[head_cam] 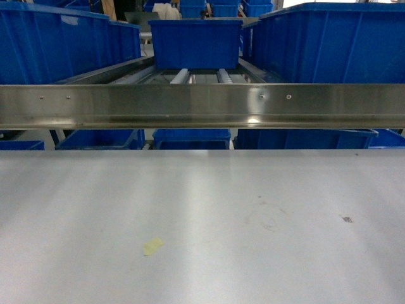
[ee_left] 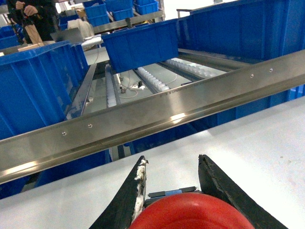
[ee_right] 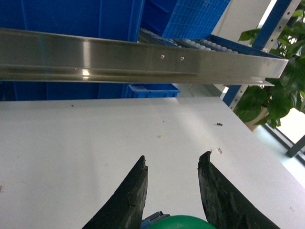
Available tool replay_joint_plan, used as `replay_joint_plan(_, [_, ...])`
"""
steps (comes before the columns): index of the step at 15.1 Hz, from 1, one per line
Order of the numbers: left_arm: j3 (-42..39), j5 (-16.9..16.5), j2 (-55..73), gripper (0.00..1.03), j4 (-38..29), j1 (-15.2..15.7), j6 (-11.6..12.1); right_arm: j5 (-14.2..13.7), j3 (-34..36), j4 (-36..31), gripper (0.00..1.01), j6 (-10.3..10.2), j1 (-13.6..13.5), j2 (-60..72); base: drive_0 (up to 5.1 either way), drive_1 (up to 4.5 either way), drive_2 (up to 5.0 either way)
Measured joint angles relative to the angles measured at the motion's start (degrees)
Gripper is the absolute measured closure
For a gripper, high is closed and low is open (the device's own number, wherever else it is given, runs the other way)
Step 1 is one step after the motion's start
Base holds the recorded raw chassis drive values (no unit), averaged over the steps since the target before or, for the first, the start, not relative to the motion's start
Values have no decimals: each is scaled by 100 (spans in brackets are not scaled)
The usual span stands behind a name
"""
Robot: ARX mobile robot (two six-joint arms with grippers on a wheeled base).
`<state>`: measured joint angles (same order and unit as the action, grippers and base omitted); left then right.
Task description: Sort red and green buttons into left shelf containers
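The red button (ee_left: pixel 190 212) fills the bottom of the left wrist view, its wide red cap wedged between the black fingers of my left gripper (ee_left: pixel 172 160), which is shut on it above the white table. In the right wrist view, the green button (ee_right: pixel 178 223) shows its green cap low between the fingers of my right gripper (ee_right: pixel 172 160), also shut on it. The large blue left shelf container (head_cam: pixel 57 38) stands on the shelf behind the steel rail, and it shows as well in the left wrist view (ee_left: pixel 33 86). Neither gripper appears in the head view.
A steel rail (head_cam: pixel 202 104) runs across the front of the roller shelf. A smaller blue bin (head_cam: pixel 196 41) sits mid-shelf and a big blue tub (head_cam: pixel 329 44) at right. More blue bins lie below. A yellow tape scrap (head_cam: pixel 152 246) lies on the table. A plant (ee_right: pixel 281 86) stands beyond the right edge.
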<state>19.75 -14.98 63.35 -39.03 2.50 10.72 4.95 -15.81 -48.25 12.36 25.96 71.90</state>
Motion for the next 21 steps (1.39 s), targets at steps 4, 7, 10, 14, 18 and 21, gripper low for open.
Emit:
replay_joint_plan(4, [0,7,2,75,2,2,0,2,0,9,72,-2,-4,0,-490,255,255])
replay_joint_plan(7, [0,-7,2,75,0,0,0,0,2,-13,72,-2,-2,2,-488,258,258])
replay_joint_plan(10, [0,-2,2,75,0,2,0,2,0,-9,72,0,-4,0,-498,248,248])
replay_joint_plan(14, [0,-2,2,75,7,2,0,2,0,-17,72,0,-4,-2,-497,248,248])
replay_joint_plan(18, [0,-2,2,75,7,0,0,2,2,0,72,-2,-4,0,-497,248,248])
replay_joint_plan(21, [0,-2,2,75,11,0,0,2,2,2,72,0,-4,0,-505,240,240])
